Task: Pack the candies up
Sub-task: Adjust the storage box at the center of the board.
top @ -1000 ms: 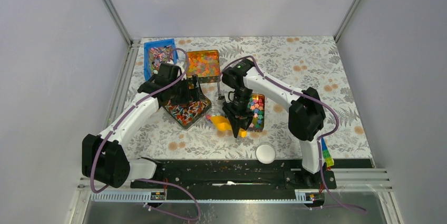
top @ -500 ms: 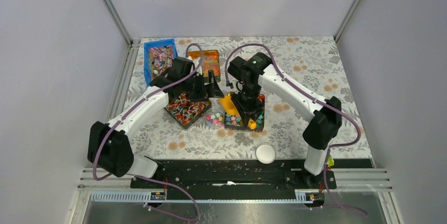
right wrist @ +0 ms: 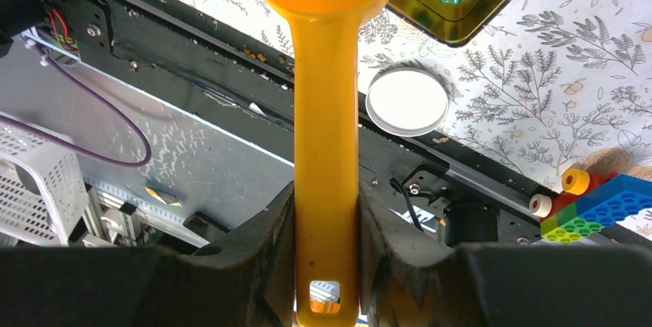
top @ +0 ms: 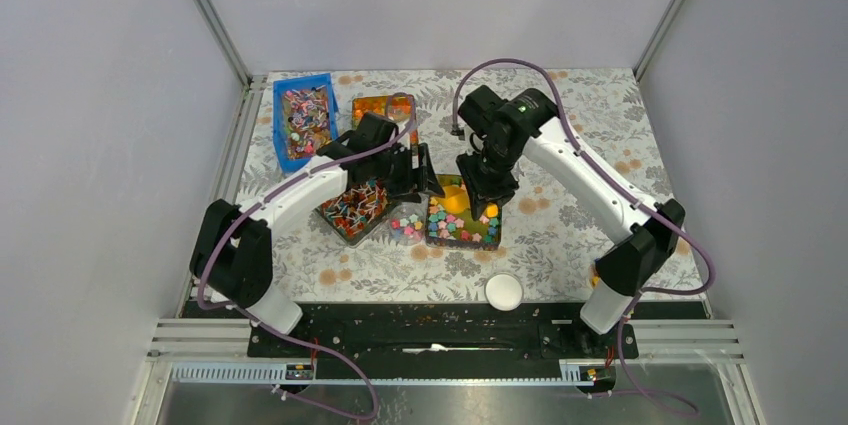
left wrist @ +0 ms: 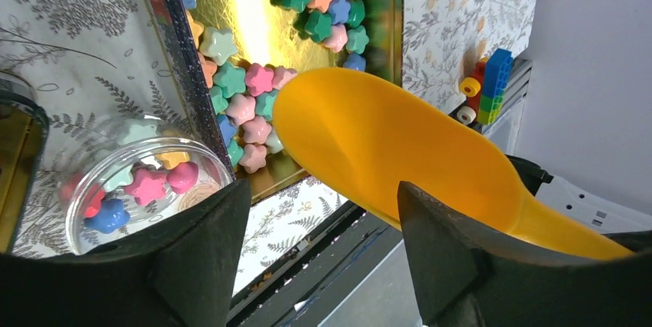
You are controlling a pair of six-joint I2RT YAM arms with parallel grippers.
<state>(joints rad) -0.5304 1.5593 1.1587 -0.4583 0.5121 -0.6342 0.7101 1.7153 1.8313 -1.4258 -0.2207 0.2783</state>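
Showing no readable text, label, brand, number or sign in any view.

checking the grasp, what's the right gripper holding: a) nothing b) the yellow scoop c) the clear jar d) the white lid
b: the right gripper is shut on the handle of the yellow scoop, whose bowl sits above the candies.
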